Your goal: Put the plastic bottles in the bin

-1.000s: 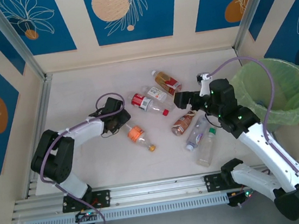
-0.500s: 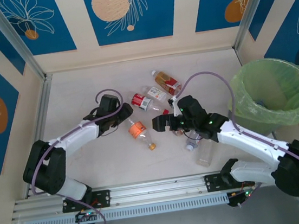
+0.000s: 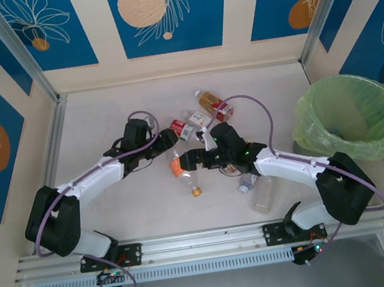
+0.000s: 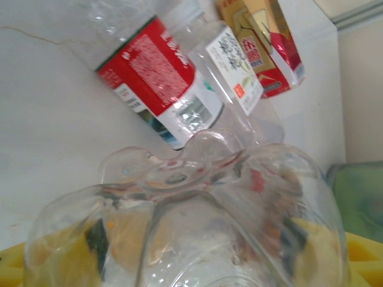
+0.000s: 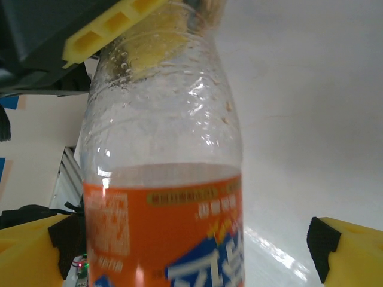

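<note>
The left gripper (image 4: pixel 185 263), jaws partly closed, clamps the base of the orange-labelled bottle (image 5: pixel 161 227) at mid-tabletop (image 3: pixel 104 112), the right gripper (image 5: pixel 191 248) spread wide and empty astride its label, and the bin (image 3: pixel 309 129) stands well apart at the right edge.

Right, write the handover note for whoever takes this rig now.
Left gripper: jaws shut on the base of the orange-label bottle.
Right gripper: jaws open, straddling that same bottle at its label.
Bin: on the right arm's side; contents unclear.
On the table: red-label bottle, white-label bottle, amber bottle, a clear bottle by the right arm.
Done: no bottle plainly binned.
Left: get the orange one to the bin, then the rest.
</note>
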